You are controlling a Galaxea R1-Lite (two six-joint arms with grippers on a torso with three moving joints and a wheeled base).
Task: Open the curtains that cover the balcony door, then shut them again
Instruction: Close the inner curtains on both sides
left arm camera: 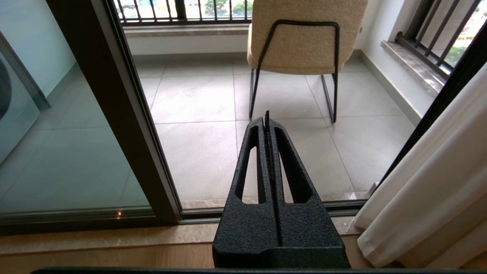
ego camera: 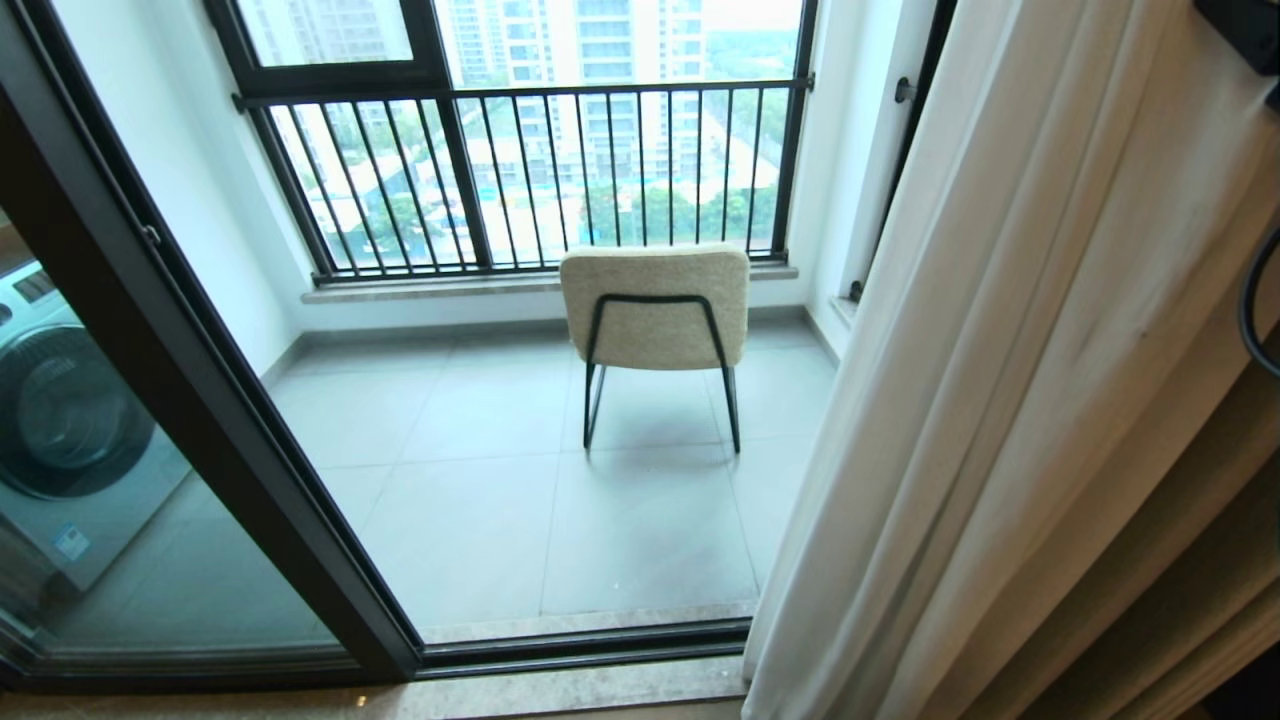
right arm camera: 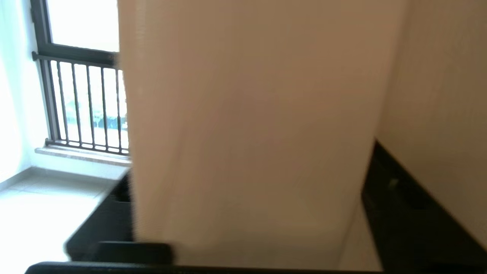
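Note:
The white curtains (ego camera: 1000, 400) hang gathered in folds at the right side of the balcony door (ego camera: 200, 400), whose dark frame and glass stand uncovered. The curtains' hem (left arm camera: 418, 213) reaches the floor. My right gripper (right arm camera: 247, 190) is raised against the fabric, with its black fingers (right arm camera: 399, 198) wide apart and a broad fold of curtain (right arm camera: 247, 114) hanging between them. Only a black piece of that arm (ego camera: 1240, 30) shows in the head view's top right corner. My left gripper (left arm camera: 267, 116) is parked low before the door sill, fingers pressed together and holding nothing.
A beige chair (ego camera: 655, 305) with black legs stands on the tiled balcony before a black-barred railing window (ego camera: 520, 170). A washing machine (ego camera: 70, 430) sits behind the left glass panel. Thicker tan drapes (ego camera: 1200, 560) hang right of the white curtains. A stone sill (left arm camera: 95, 236) borders the wooden floor.

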